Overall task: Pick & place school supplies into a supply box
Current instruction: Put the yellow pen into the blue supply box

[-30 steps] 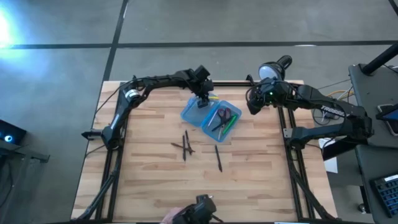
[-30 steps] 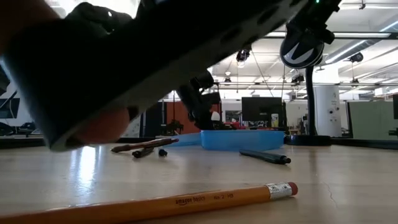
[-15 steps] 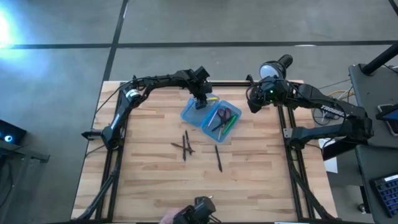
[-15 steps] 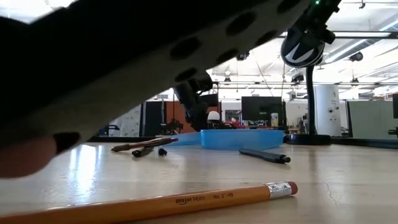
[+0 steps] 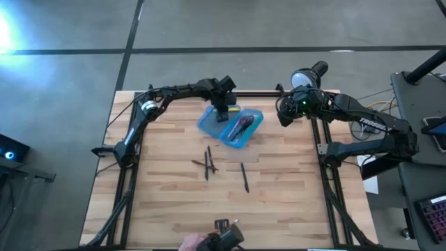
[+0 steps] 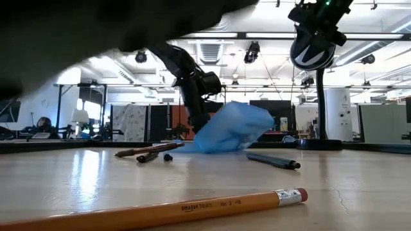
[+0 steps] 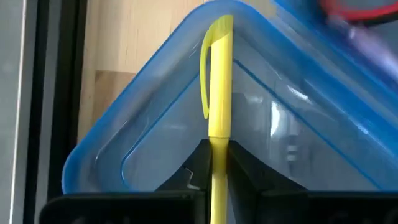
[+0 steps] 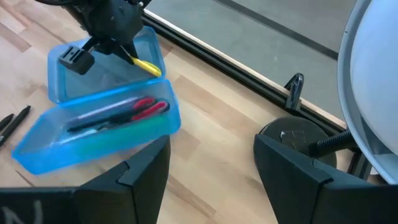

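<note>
The wooden tabletop (image 5: 167, 188) carried the translucent blue supply box (image 5: 232, 123) near its far edge, between the two arms. One half of the box lay flat under the left arm; the other half stood tilted up off the wood, with the red-handled scissors (image 8: 147, 108) and a few pens resting against its wall. The black desk lamp (image 5: 304, 78) stood at the far right corner, its base just beside the right arm.

The left pincer (image 5: 221, 111) hung over the flat half of the box, clenched on a yellow pen (image 7: 217, 106) whose capped end pointed into that half's corner. The right pincer (image 8: 211, 165) waited near the lamp, well apart from the box, its jaws spread wide with nothing between them.

Several dark pens and pencils (image 5: 207, 163) lay loose in a small cluster on the middle of the tabletop, and one dark pen (image 5: 244, 177) lay alone a little to their right. A yellow pencil (image 6: 154, 210) lay at the near edge.
</note>
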Motion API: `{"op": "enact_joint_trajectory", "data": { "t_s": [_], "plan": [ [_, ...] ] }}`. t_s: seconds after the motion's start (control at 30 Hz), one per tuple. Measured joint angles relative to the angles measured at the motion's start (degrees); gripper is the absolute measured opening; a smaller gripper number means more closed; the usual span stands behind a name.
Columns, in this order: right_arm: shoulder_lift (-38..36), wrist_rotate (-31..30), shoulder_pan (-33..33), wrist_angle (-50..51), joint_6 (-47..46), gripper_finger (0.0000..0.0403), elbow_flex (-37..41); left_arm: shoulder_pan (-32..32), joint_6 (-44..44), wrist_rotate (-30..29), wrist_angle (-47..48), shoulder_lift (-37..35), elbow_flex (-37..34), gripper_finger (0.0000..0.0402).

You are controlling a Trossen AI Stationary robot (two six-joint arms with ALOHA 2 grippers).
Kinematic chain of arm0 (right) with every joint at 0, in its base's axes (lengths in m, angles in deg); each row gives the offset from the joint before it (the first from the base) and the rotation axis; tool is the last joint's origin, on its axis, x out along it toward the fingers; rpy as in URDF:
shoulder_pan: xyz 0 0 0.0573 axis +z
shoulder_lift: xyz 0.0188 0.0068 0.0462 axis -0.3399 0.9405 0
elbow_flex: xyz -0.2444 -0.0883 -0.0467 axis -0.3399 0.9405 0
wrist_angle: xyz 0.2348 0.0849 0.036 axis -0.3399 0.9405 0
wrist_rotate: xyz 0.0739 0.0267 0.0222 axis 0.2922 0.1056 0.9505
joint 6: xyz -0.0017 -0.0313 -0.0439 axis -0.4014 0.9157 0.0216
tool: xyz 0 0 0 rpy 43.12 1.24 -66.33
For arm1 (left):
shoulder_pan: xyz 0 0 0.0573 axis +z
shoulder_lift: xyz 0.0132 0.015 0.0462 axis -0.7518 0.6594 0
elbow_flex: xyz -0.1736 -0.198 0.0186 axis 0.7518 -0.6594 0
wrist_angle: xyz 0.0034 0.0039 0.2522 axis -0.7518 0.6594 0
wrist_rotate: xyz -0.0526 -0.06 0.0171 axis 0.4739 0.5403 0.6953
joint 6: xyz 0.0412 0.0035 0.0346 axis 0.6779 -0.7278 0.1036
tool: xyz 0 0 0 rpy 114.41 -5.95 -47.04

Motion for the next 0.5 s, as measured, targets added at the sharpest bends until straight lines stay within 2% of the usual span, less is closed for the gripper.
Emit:
{"op": "enact_joint_trajectory", "data": {
  "t_s": [0.27, 0.4, 0.5],
  "plan": [
    [0.0, -0.1, 0.0, -0.1, 2.0, 0.0224, 0.0, -0.9, -8.7, 1.1, 5.5, -1.9, 9.3, 0.0012],
    [-0.4, -0.6, 0.0, -0.3, 2.2, 0.0224, 0.0, -1.4, -24.3, 3.6, 12.4, -1.9, 15.5, 0.0012],
    [-1.1, -2.6, 0.0, -0.2, -0.3, 0.0224, -0.1, -4.1, -35.2, 5.0, 14.8, -2.0, 17.9, 0.0012]
  ]
}}
